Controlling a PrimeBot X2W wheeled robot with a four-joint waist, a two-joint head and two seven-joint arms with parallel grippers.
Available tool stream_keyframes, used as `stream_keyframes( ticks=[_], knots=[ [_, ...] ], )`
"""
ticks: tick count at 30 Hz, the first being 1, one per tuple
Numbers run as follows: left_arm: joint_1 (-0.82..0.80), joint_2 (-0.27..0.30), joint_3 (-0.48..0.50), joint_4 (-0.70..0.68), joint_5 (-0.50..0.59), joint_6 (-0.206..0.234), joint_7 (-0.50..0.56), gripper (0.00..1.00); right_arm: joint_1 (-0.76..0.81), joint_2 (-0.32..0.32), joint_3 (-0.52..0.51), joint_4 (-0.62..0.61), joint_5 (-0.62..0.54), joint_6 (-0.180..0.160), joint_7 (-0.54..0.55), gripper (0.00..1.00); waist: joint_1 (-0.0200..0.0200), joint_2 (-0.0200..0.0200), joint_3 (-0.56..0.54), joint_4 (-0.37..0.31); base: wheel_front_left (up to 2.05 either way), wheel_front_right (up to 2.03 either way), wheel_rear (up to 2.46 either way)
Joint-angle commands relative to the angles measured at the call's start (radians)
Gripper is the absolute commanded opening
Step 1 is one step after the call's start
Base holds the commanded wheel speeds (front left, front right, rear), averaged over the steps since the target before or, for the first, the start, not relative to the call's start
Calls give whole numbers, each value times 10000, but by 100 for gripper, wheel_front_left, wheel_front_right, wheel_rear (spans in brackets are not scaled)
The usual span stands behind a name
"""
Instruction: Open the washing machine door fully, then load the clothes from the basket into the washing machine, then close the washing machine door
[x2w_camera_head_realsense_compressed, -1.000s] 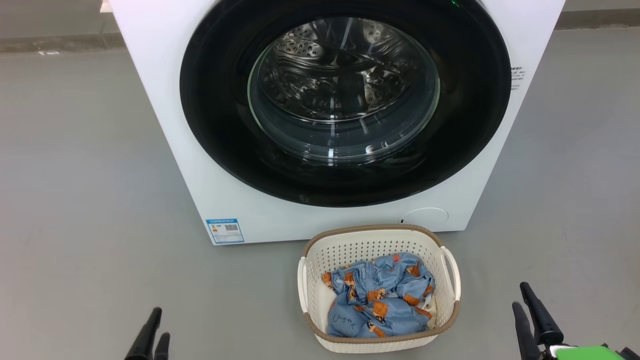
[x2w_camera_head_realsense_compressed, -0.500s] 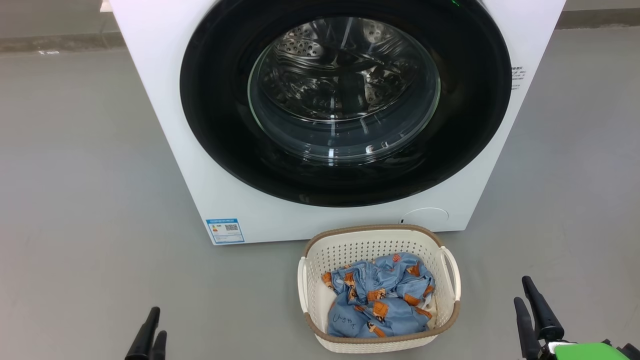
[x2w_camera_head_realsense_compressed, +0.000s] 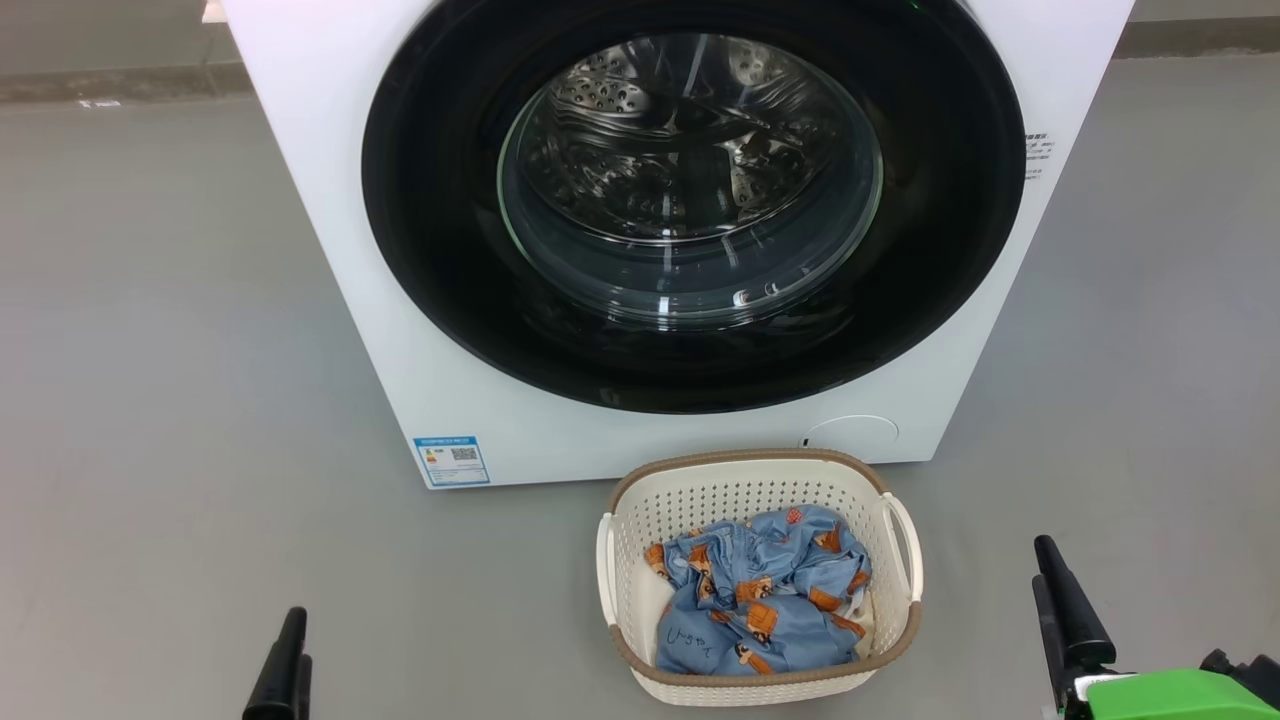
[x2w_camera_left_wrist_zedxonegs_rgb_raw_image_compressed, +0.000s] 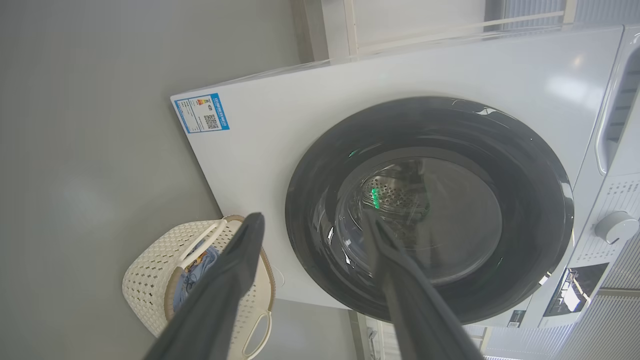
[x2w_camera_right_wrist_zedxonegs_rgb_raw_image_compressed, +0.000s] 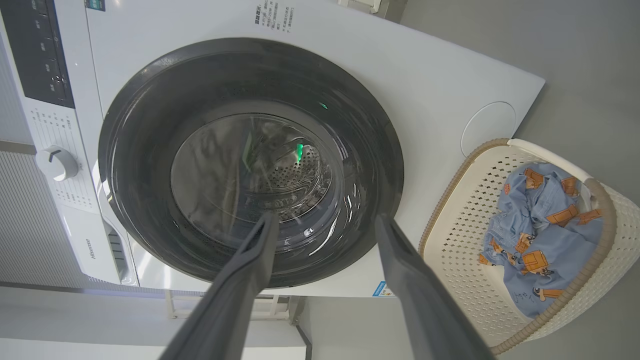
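The white washing machine (x2w_camera_head_realsense_compressed: 320, 200) stands ahead on the floor. Its round black-rimmed washing machine door (x2w_camera_head_realsense_compressed: 430, 200) lies shut against the front, with the steel drum visible through the glass. In front of it stands the cream basket (x2w_camera_head_realsense_compressed: 740, 462), holding the crumpled light blue clothes (x2w_camera_head_realsense_compressed: 760, 600). My left gripper (x2w_camera_head_realsense_compressed: 297, 637) is low at the left, well clear of the basket; in the left wrist view its fingers (x2w_camera_left_wrist_zedxonegs_rgb_raw_image_compressed: 235, 265) stand apart, open and empty. My right gripper (x2w_camera_head_realsense_compressed: 1043, 563) is to the right of the basket, and its fingers (x2w_camera_right_wrist_zedxonegs_rgb_raw_image_compressed: 250, 270) are also spread with nothing between them.
Grey floor (x2w_camera_head_realsense_compressed: 150, 400) stretches to both sides of the machine and basket. A blue label sticker (x2w_camera_head_realsense_compressed: 451, 460) and a round cover (x2w_camera_head_realsense_compressed: 850, 432) sit low on the machine front. The control panel with a knob (x2w_camera_right_wrist_zedxonegs_rgb_raw_image_compressed: 56, 162) lies above the door.
Both grippers have opened. In the head view the left gripper has shifted slightly to the left, and the right gripper has risen a little. The door, basket and clothes are unmoved.
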Motion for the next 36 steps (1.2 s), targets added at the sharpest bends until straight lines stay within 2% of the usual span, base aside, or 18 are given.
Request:
stream_keyframes(
  ticks=[1, 19, 36],
  knots=[
    [-81, 175, 134, -327, 237, -50, -113, 100, -162, -148, 134, -344, -288, 5, -90, 100, -1, -1, -1, 2, 0, 0, 0],
    [74, 222, 480, -678, 2919, -63, -641, 100, -156, -498, 785, -848, -4031, 7, -616, 100, -1, -1, -30, 23, 0, 0, 0],
    [287, 265, 529, -982, 5536, -67, -1112, 100, -222, -763, 1262, -173, -6901, 9, -1084, 100, -1, -1, -21, -25, 0, 0, 0]
  ],
)
